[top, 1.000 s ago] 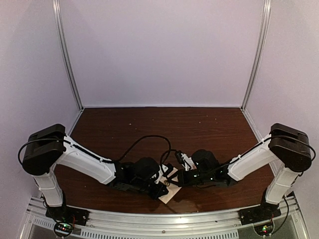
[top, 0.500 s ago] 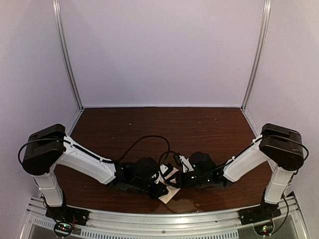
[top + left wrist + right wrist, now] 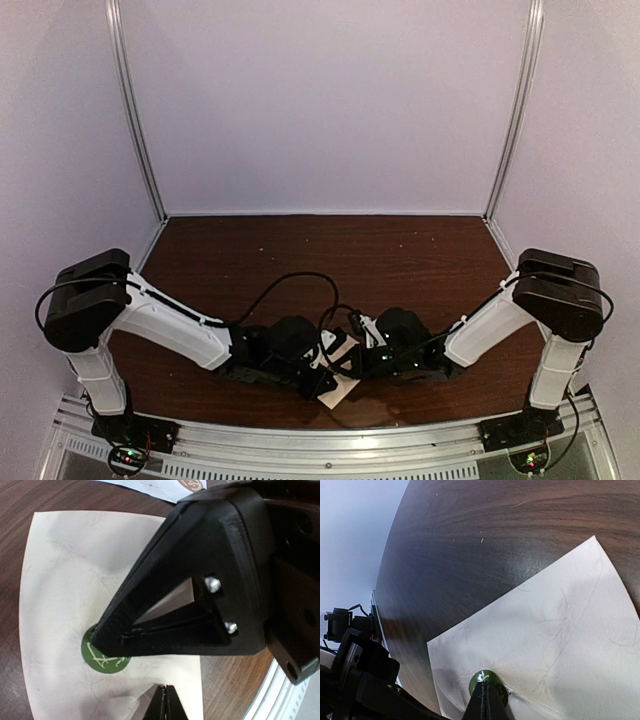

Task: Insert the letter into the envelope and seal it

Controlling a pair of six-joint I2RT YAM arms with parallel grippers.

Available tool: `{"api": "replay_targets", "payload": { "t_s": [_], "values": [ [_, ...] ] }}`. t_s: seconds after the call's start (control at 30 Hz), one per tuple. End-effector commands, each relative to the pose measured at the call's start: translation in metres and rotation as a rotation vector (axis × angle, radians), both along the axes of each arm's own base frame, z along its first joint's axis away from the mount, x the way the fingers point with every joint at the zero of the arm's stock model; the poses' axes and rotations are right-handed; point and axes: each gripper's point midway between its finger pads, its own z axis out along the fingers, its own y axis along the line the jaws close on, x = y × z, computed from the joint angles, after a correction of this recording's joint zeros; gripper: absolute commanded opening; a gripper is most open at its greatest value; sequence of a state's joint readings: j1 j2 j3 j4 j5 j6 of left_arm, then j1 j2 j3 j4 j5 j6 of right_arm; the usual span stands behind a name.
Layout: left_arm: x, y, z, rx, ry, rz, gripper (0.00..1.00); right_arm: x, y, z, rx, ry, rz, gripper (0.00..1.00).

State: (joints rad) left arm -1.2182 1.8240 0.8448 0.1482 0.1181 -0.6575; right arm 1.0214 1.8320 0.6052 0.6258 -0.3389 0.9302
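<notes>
The envelope (image 3: 65, 580), small and cream-tan with creases, lies flat on the brown table near its front edge; it also shows in the top view (image 3: 338, 391) and the right wrist view (image 3: 545, 630). A round green sticker (image 3: 101, 658) sits on its flap tip (image 3: 481, 676). My right gripper (image 3: 487, 700) is shut, and its tip presses down on the sticker; its black body (image 3: 200, 580) fills the left wrist view. My left gripper (image 3: 165, 703) is shut and rests on the envelope just beside it. The letter is not in view.
A white sticker strip (image 3: 150, 486) with a brown round sticker (image 3: 191, 484) lies just beyond the envelope. The metal rail (image 3: 330, 436) of the table's front edge runs just in front of the envelope (image 3: 280, 700). Both arms (image 3: 180, 325) (image 3: 490, 320) meet at front centre.
The right arm has shifted a little left and lower, bringing its gripper tip onto the envelope. The left arm and the envelope have stayed put.
</notes>
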Motion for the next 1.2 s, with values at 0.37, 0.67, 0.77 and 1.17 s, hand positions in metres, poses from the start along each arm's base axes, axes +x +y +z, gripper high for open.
{"api": "replay_targets", "payload": {
  "t_s": [0.37,0.67,0.77,1.17],
  "values": [
    [0.040,0.020,0.065,-0.092,-0.098,0.174,0.00,-0.008,-0.026,-0.043,-0.134,0.089,-0.065,0.00],
    [0.041,-0.003,0.048,-0.114,-0.067,0.135,0.00,-0.008,-0.027,-0.041,-0.126,0.087,-0.071,0.00],
    [0.043,-0.007,0.043,-0.120,-0.062,0.131,0.00,-0.008,-0.026,-0.041,-0.126,0.088,-0.069,0.00],
    [0.049,-0.006,0.016,-0.083,-0.039,0.146,0.00,-0.007,-0.023,-0.030,-0.100,0.081,-0.065,0.00]
  ]
}}
